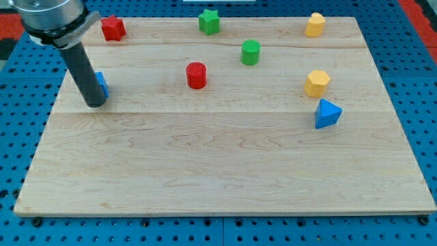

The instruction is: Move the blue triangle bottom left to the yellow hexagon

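My tip (95,104) rests on the board (205,171) at the far left, a bare rod holding nothing, touching a partly hidden blue block (102,83) (shape unclear). Far right: the blue triangle (327,113) sits at five o'clock just beside the yellow hexagon (317,83).

A wooden board (225,178) is laid on a blue perforated surface (20,225). Near the board's top edge, a red star-shaped block (113,28) is seen at the view's left, a green star-shaped block (209,21) in the middle, and a yellow block (315,24) at the right. A green cylinder (250,52) and a red cylinder (196,75) are placed lower, near each other. A blue block (102,84), partly hidden, is seen at the left.
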